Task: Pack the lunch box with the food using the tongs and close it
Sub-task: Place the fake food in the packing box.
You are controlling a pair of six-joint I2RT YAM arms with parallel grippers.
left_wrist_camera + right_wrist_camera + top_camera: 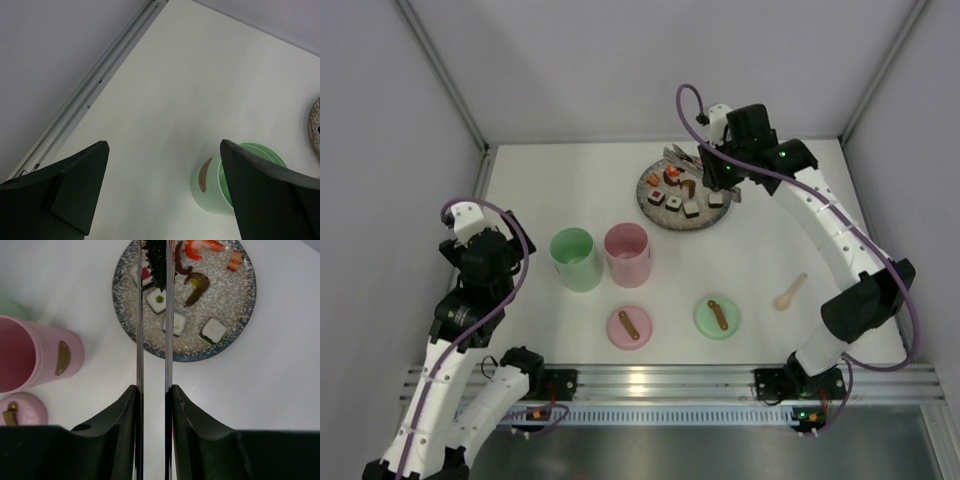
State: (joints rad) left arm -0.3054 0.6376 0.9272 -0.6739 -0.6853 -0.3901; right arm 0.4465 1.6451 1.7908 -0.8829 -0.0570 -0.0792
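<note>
My right gripper is shut on the tongs, whose two silver arms run forward over the speckled plate. Between their tips sits a dark, knobbly piece of food. More food lies on the plate: a white roll with a green centre, two white pieces, a brown bit and an orange shrimp. In the top view the right gripper hangs over the plate at the back. The lunch box is a green cup and a pink cup. My left gripper stands open and holds nothing, left of the green cup.
A pink lid and a green lid lie in front of the cups, each with a brown strap. A small wooden spoon lies to the right. Grey walls close in the table on three sides.
</note>
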